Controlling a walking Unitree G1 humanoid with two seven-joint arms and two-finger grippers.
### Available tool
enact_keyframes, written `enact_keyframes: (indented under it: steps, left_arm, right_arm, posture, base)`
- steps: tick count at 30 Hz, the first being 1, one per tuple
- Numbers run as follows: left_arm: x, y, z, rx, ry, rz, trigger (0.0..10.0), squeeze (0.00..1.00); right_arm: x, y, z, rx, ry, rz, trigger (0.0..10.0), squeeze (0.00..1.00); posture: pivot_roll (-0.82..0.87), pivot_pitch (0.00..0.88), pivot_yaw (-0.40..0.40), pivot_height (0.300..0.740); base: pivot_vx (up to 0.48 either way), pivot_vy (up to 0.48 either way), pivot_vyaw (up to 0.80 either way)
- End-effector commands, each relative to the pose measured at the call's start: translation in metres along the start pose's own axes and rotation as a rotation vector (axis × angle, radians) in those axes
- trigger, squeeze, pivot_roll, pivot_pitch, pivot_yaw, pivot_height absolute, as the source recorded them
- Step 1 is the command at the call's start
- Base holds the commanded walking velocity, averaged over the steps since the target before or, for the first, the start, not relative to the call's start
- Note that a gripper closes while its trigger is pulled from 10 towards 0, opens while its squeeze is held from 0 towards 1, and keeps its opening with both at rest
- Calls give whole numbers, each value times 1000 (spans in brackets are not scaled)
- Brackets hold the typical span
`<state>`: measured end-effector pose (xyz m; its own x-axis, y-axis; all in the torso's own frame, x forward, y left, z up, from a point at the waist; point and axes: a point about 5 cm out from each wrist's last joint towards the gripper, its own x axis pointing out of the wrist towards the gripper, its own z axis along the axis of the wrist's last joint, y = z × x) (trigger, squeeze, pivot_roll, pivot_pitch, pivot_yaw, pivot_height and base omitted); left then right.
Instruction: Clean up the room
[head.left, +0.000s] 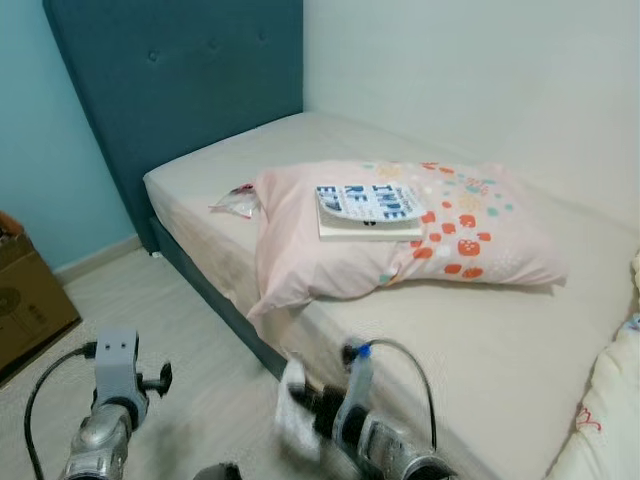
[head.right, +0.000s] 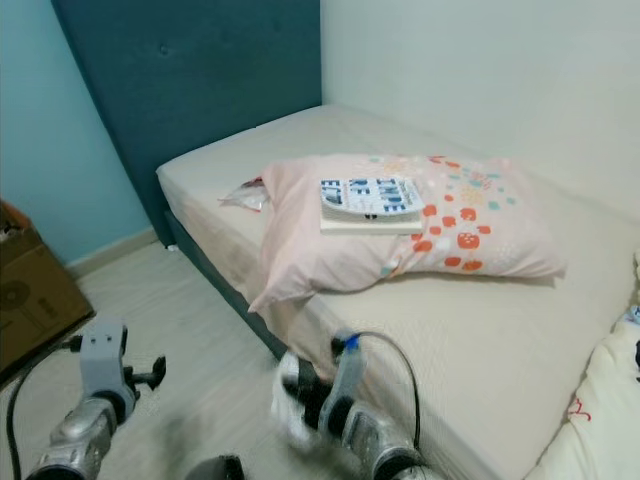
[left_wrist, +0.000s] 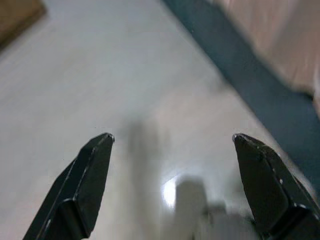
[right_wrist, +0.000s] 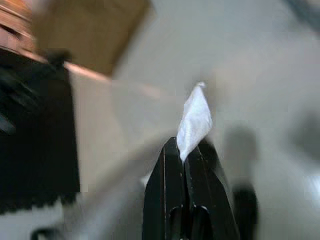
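My right gripper (head.left: 303, 400) hangs low beside the bed's front edge, shut on a crumpled white tissue (head.left: 291, 408). In the right wrist view the tissue (right_wrist: 195, 120) sticks out from between the closed black fingers (right_wrist: 170, 185). My left arm (head.left: 110, 400) is raised over the floor at the lower left, and the left wrist view shows its gripper (left_wrist: 172, 142) open over bare pale floor. On the bed (head.left: 500, 350) lies a pink pillow (head.left: 460, 240) with a book (head.left: 368, 210) on top, and a small wrapper (head.left: 237, 201) sits beside the pillow.
A blue headboard (head.left: 180, 90) stands at the bed's far end against the teal wall. A cardboard box (head.left: 25, 300) sits on the floor at the left. A cream blanket (head.left: 610, 420) bunches at the bed's right. Pale wood floor (head.left: 190, 340) lies between box and bed.
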<state>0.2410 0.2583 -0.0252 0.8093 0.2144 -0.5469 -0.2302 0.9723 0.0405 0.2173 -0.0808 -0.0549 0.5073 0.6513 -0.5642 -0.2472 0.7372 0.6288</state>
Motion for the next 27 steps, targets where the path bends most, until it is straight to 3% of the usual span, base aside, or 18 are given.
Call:
enact_keyframes:
  steps: [1, 6, 7, 15, 17, 20, 27]
  left_arm:
    - [-5, 1, -21, -4, 90, 19, 10000, 0]
    - [-19, 7, -55, -1, 221, 65, 10000, 0]
    - [-25, 11, -67, -2, 262, 89, 10000, 0]
    - [-40, 18, -93, -20, 352, 147, 10000, 0]
    - [-40, 18, -93, -20, 352, 147, 10000, 0]
    - [-43, 15, -99, -19, 375, 155, 10000, 0]
    - [-40, 9, -95, -3, 371, 135, 10000, 0]
  right_arm:
    - [-4, -7, -4, -8, 27, -57, 0, 0]
    - [-14, -21, -27, 18, 99, -147, 0, 0]
    - [-16, -23, -33, -43, 142, -165, 0, 0]
    - [-16, -24, -39, -105, 193, -230, 0, 0]
    - [-16, -24, -39, -105, 193, -230, 0, 0]
    - [-19, -28, -46, -191, 255, -264, 0, 0]
    - [-24, -35, -47, -214, 265, -311, 0, 0]
  posture:
    - [0, 0, -54, 628]
    - [-3, 0, -64, 642]
    - [-7, 0, -65, 647]
    - [9, 0, -90, 666]
    - [9, 0, -90, 666]
    - [22, 0, -102, 680]
    - [24, 0, -109, 709]
  base:
    - [0, 0, 0]
    - [0, 0, 0]
    - [0, 0, 0]
    - [0, 0, 0]
    - [0, 0, 0]
    - [0, 0, 0]
    - [0, 0, 0]
